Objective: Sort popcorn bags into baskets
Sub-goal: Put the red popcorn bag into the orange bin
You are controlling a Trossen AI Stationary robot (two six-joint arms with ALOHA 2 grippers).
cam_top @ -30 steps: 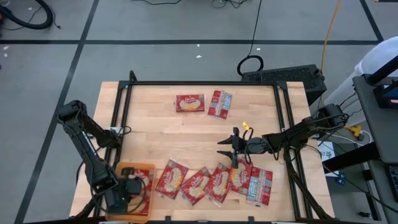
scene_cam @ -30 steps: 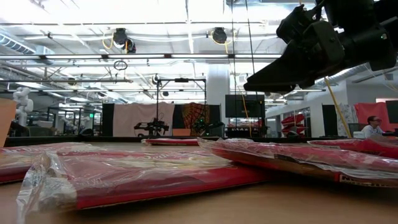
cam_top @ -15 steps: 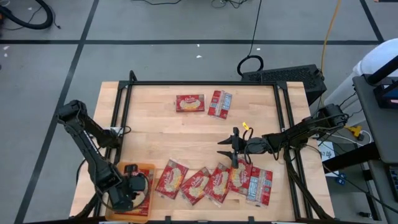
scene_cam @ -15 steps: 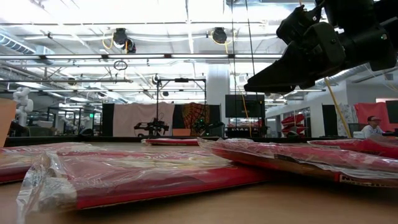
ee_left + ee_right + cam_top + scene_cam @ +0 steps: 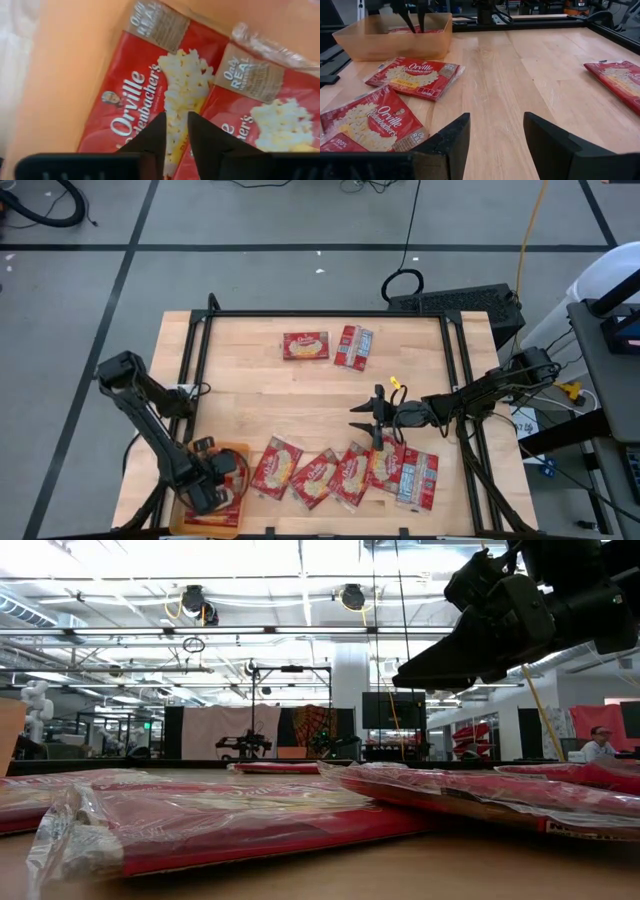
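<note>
Moved: left arm has swung since the earlier frame, elbow out, wrist lowered and drawn a bit away from the near table edge; right arm and loose bags unchanged.
High view: left gripper [image 5: 208,483] sits over the orange basket [image 5: 240,454] at the near-left corner; jaw state not readable from up here. Right gripper [image 5: 362,420] hangs mid-table, fingers apart, nothing between them. Row of five popcorn bags [image 5: 340,473] just below its tips; two more bags [image 5: 328,346] well beyond, toward the far edge.
Low view: right arm's gripper overhead at upper right; packets lie flat across the tabletop in front. Person in the room behind at far right.
Left wrist: fingers [image 5: 150,137] nearly pinched, narrow slit only, nothing clamped. Two bagged packets [image 5: 150,95] lie side by side on the basket floor directly beyond the tips, so these are released.
Right wrist: jaws spread, empty. Bare wood [image 5: 520,75] straight ahead of them; nearest bag [image 5: 415,75] off to one side, basket behind it w/ left arm's fingers inside.
Risk: near-shut left tips hover close over slick film; lifting out could snag a wrapper and drag a sorted bag over the low wall.
Risk 2: row bags overlap; right jaws could pinch two at once or slide off.
</note>
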